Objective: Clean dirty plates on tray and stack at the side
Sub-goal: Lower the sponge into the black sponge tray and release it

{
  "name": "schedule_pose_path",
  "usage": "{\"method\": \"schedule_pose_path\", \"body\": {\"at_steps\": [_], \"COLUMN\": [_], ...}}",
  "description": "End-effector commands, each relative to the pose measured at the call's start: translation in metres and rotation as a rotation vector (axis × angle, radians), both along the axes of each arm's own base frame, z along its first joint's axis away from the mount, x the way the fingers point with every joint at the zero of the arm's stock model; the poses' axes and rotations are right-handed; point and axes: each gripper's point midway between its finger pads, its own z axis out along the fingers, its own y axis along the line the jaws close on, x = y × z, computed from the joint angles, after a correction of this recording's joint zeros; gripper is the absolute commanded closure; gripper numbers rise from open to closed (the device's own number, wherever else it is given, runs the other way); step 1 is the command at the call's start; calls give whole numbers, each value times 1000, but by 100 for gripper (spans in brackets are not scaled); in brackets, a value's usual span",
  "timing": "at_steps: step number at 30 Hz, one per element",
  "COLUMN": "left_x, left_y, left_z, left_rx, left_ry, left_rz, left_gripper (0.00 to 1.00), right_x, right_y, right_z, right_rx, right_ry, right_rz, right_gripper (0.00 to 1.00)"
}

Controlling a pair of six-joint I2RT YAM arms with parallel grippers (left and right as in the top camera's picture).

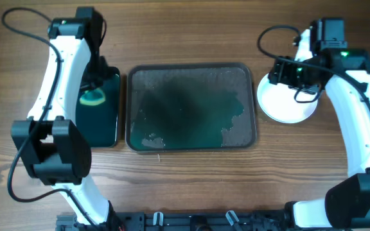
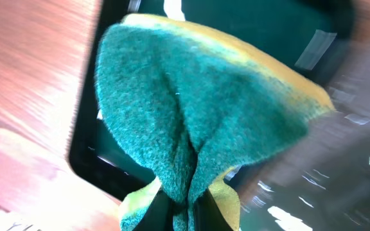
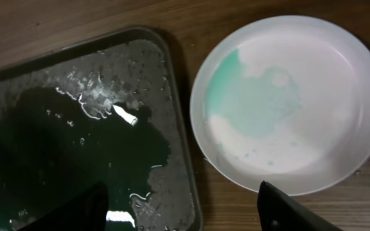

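Note:
A white plate lies on the wooden table just right of the big dark tray; in the right wrist view the plate carries a pale green film. My right gripper hovers over the plate's left rim, open, with nothing between its fingers. The tray holds green water and foam, no plates. My left gripper is shut on a folded green and yellow sponge, held above the small dark tray on the left. The sponge fills most of the left wrist view.
Foam and specks line the big tray's top and right sides. The small tray holds dark green liquid. Bare wooden table runs along the front. Black cables loop above both arms.

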Motion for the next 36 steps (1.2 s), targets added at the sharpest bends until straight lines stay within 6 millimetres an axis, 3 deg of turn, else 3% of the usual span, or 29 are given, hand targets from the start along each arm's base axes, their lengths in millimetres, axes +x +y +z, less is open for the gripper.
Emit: {"method": "schedule_pose_path", "body": {"at_steps": [1, 4, 6, 8, 9, 11, 15, 16, 17, 18, 20, 21, 25, 27, 29, 33, 36], "left_x": [-20, -30, -34, -33, -32, -27, -6, 1, 13, 19, 22, 20, 20, 20, 20, 20, 20], "left_y": [40, 45, 43, 40, 38, 33, 10, 1, -18, -29, -53, -63, -67, -66, -66, -66, -66], "left_z": [-31, -69, -78, -78, -76, -71, -31, -16, 18, 37, 69, 82, 88, 87, 87, 87, 87], "left_rx": [98, 92, 89, 89, 90, 88, 4, -32, -112, -161, -278, -332, -349, -349, -349, -349, -349], "left_ry": [68, 100, 120, 121, 116, 100, -33, -86, -211, -285, -410, -453, -474, -472, -472, -472, -472], "left_rz": [-13, -72, -109, -128, -134, -146, -168, -173, -194, -211, -255, -275, -283, -283, -283, -283, -283], "left_gripper": [96, 96, 93, 70, 67, 42, 0, 0, 0, 0, 0, 0, 0, 0, 0, 0, 0], "right_x": [1, 1, 1, 1, 2, 2, 7, 9, 10, 10, 9, 5, -21, -39, -56, -80, -83], "right_y": [12, 13, 13, 14, 14, 14, 14, 14, 16, 19, 21, 22, 23, 20, 19, 18, 17], "right_z": [-3, -3, -3, -3, -3, -3, -1, 0, 4, 10, 37, 64, 138, 163, 186, 212, 214], "right_rx": [-25, -34, -34, -34, -36, -39, -41, -41, -36, -29, -25, -30, -45, -55, -59, -64, -72], "right_ry": [1, 2, 2, -2, -4, -5, -31, -38, -53, -72, -136, -202, -396, -475, -549, -642, -649], "right_rz": [56, 61, 61, 63, 69, 77, 86, 86, 100, 123, 155, 176, 213, 207, 205, 201, 205], "right_gripper": [25, 26, 25, 25, 25, 26, 24, 24, 24, 24, 24, 24, 17, 0, 1, 0, 0]}}
